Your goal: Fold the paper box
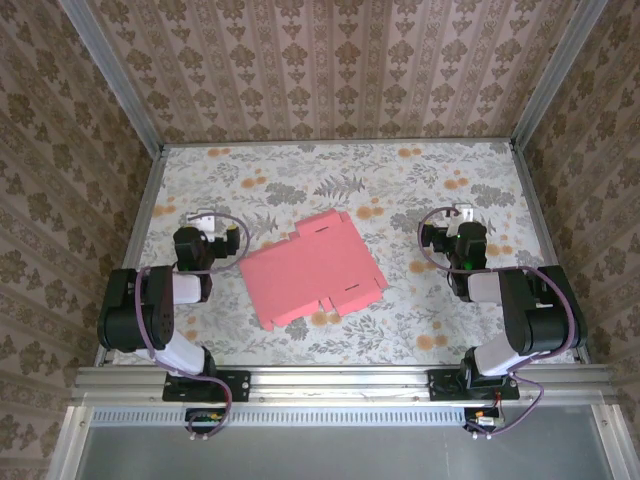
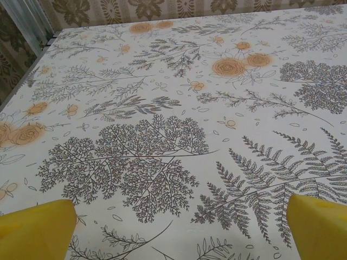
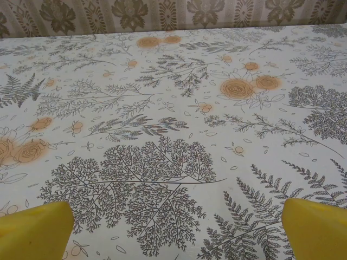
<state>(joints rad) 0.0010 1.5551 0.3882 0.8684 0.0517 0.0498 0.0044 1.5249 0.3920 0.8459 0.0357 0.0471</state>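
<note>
The paper box (image 1: 310,268) lies flat in the middle of the table as a pink cardboard sheet with tabbed and notched edges, turned slightly askew. My left gripper (image 1: 204,217) rests to its left, apart from it, pointing toward the far wall. Its yellow fingertips (image 2: 38,230) stand wide apart over bare tablecloth, so it is open and empty. On the sheet's right, also apart from it, sits my right gripper (image 1: 462,214). The yellow fingertips (image 3: 35,230) of this one are spread wide too, with nothing between them.
The table carries a floral cloth (image 1: 330,170) with ferns and orange roses. Metal rails (image 1: 145,200) and patterned walls close it in on the left, right and far sides. Both arm bases sit on the near rail (image 1: 330,380).
</note>
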